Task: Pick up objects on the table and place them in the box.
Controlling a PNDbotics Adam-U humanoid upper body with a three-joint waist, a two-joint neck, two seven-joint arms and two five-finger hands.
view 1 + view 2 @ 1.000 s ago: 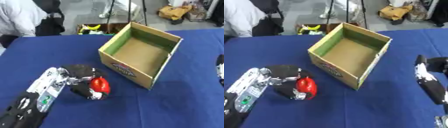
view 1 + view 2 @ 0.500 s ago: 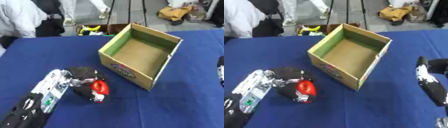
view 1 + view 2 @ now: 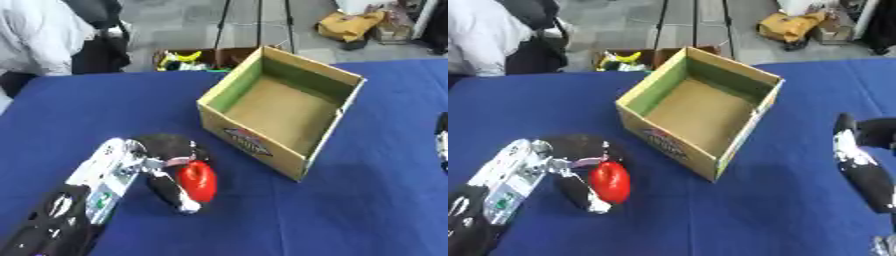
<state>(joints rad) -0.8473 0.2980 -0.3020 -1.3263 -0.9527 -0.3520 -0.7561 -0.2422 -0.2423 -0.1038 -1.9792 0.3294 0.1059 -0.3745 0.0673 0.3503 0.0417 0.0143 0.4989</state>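
Step in hand: the grasp. The left robot hand (image 3: 166,165) has its dark fingers and thumb curled round a small, glossy red rounded object (image 3: 198,181), low over the blue-covered bench (image 3: 367,200), left of centre.
Red object: gripped in the left robot hand, near the front-left side of the box and outside it. Whether it is off the cloth yet, I cannot tell.
Box: an open brown cardboard box with a green inner wall (image 3: 284,107) sits mid-bench, turned at an angle, a printed label on its near face. It looks empty inside.
Right robot hand: a dark shape at the right edge (image 3: 864,167), idle; I cannot tell how its fingers stand.
Next move, as I judge it: lift the red object above the near wall, carry it right and away over the rim, then release inside. The tall near wall is the thing to clear.
Surface: plain blue cloth, no other loose objects in sight.
Room: grey floor beyond the far edge, a tripod, a yellow bag and another low carton with bright contents.
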